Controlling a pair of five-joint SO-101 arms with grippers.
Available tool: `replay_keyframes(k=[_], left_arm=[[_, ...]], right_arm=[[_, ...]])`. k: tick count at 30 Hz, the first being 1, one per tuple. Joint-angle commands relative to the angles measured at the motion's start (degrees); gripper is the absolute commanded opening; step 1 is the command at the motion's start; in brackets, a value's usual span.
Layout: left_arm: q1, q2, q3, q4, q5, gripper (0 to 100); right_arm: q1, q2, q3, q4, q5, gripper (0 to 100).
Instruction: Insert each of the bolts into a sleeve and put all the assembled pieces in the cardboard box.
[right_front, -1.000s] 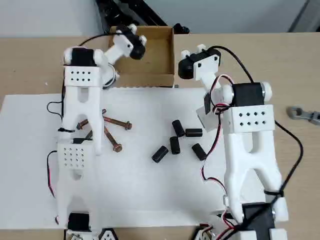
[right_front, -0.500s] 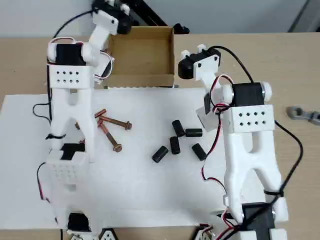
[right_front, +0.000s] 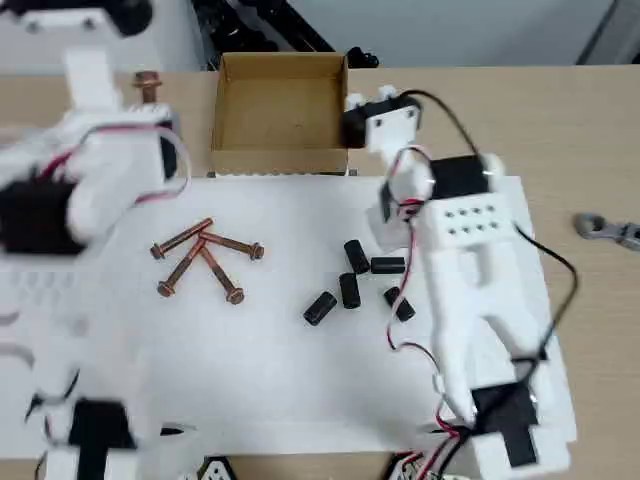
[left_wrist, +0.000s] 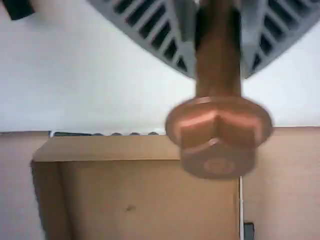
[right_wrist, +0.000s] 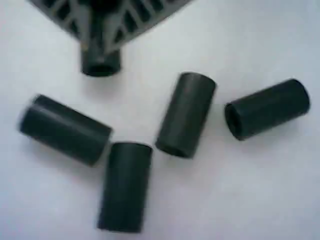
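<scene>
**A:** Nearest the arm bases, the white sheet carries the spare parts. Five sleeves lie clustered by the right arm, and four loose bolts fan out on the left.

**B:** Further up, the right gripper hangs just beside the box's right wall. It looks empty; the sleeve seen under the jaws still lies on the sheet.

**A:** The left gripper is pinched tight around the shank of a bolt, with the head hanging free. From above, that bolt sits out left of the cardboard box, well apart from the right gripper.

**B:** That's the worry. Bolt tip has to meet a small bore squarely. Any tilt and it probably catches the rim or twists the sleeve in its grip.

**A:** And the left wrist camera has the box's bare floor right behind that head. If the shank slips, a bare bolt likely lands in there unassembled.

**B:** A low swing over the sheet could also send those round sleeves rolling.
</scene>
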Motion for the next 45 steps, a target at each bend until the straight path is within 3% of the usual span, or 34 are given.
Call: replay_keyframes(k=[1, 5, 13, 16, 19, 45], left_arm=[[-0.18, -10.2, 4.44, 0.26, 0.7, 0], [-0.18, -16.09, 5.58, 0.09, 0.53, 1], [-0.18, -23.12, 5.76, -1.32, 0.53, 1], [-0.18, -24.62, 5.85, -1.32, 0.53, 1], [-0.18, -25.05, 5.85, -0.53, 0.53, 1], [-0.18, -25.23, 11.56, 0.26, 0.44, 1]], right_arm=[[-1.98, 2.15, -0.53, -3.56, -3.6, 0.8], [-2.42, 4.0, -0.62, -7.43, -4.13, 0.9], [-2.68, 4.97, -0.26, -5.05, -4.22, 0.9], [-2.68, 8.13, -0.35, -4.62, -7.38, 5.4], [-2.77, 12.09, -0.62, -4.97, -10.02, 10.8], [-5.76, 32.31, -7.65, -16.75, -10.64, 11.1]])
